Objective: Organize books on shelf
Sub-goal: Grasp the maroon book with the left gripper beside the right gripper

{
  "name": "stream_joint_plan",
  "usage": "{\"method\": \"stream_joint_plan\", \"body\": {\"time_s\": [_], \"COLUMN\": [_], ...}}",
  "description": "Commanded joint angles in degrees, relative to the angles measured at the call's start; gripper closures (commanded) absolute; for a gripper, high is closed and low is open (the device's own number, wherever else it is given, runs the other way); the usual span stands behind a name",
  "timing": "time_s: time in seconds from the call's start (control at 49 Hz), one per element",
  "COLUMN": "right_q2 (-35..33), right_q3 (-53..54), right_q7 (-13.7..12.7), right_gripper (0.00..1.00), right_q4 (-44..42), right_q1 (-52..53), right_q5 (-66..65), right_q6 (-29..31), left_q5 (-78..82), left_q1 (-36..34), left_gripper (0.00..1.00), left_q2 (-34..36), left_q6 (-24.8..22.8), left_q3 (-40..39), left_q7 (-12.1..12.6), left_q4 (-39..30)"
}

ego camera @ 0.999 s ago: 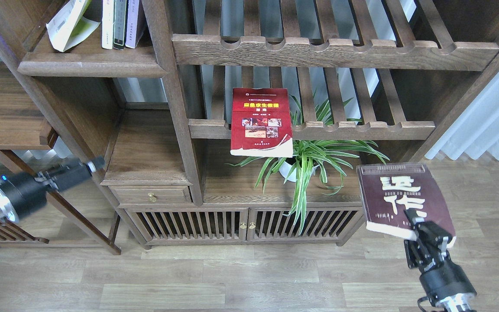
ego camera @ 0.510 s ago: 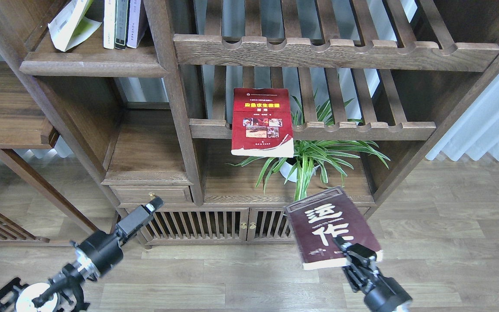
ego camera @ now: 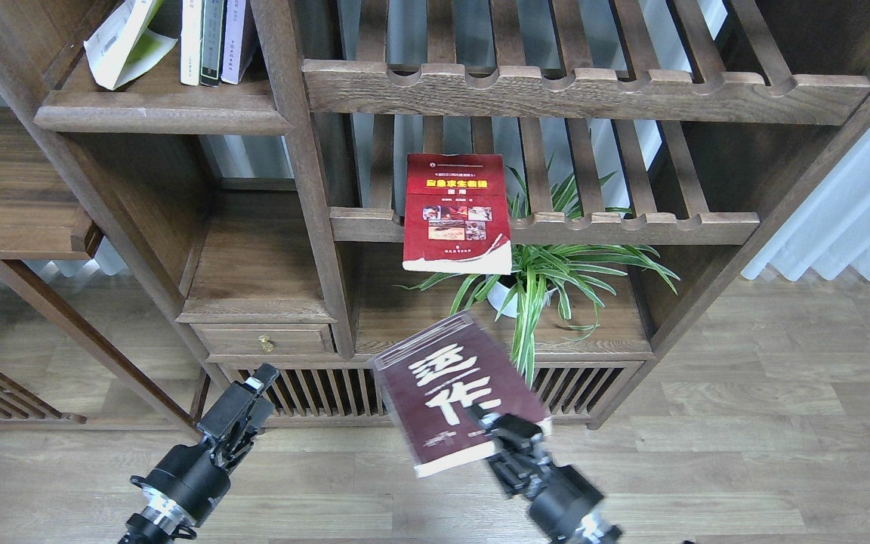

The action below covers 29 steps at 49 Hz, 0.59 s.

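My right gripper (ego camera: 497, 425) is shut on the lower edge of the thick maroon book (ego camera: 446, 389) with big white characters. It holds the book tilted in the air in front of the low cabinet doors. The red book (ego camera: 456, 211) with small photos lies on the lower slatted rack and overhangs its front rail. The yellow-green book (ego camera: 124, 38) leans open-looking at the top left on the solid shelf board (ego camera: 159, 117). My left gripper (ego camera: 257, 381) points up at the lower left, empty and well left of the maroon book; its fingers cannot be told apart.
Three thin books (ego camera: 212, 38) stand upright on the same board, right of the yellow-green one. A potted spider plant (ego camera: 548, 276) stands under the red book. Slatted racks (ego camera: 578, 87) fill the middle bays. A small drawer (ego camera: 265, 341) is built into the case, and a white curtain (ego camera: 858, 204) hangs to the right of the case.
My right arm has carried the maroon book from the right side leftward to the centre front. My left arm has swung in from the far left to the lower left.
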Motion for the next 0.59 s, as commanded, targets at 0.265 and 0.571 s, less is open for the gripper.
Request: {"method": "stream_joint_plan", "body": {"time_s": [0.265,0.571], "right_q2": [6.5,7.6], "right_q3": [-1.9,-4.1], "right_q7": [0.0,-2.0], "right_gripper": [0.94,0.94], "right_q4": [0.0,-0.1], "right_q1": [-0.8,-3.9], "right_q5": [0.3,-0.2], "right_q6": [0.0,0.0], "left_q5": [-0.1,-4.6], "left_q1": [0.0,-1.3], "left_gripper": [0.06,0.38], "left_q2": [-0.7,-3.1], "left_q6": [0.0,0.0], "left_q3": [5.2,6.4], "left_q7": [-0.4,-0.3], "left_q4": [-0.2,-0.1]}}
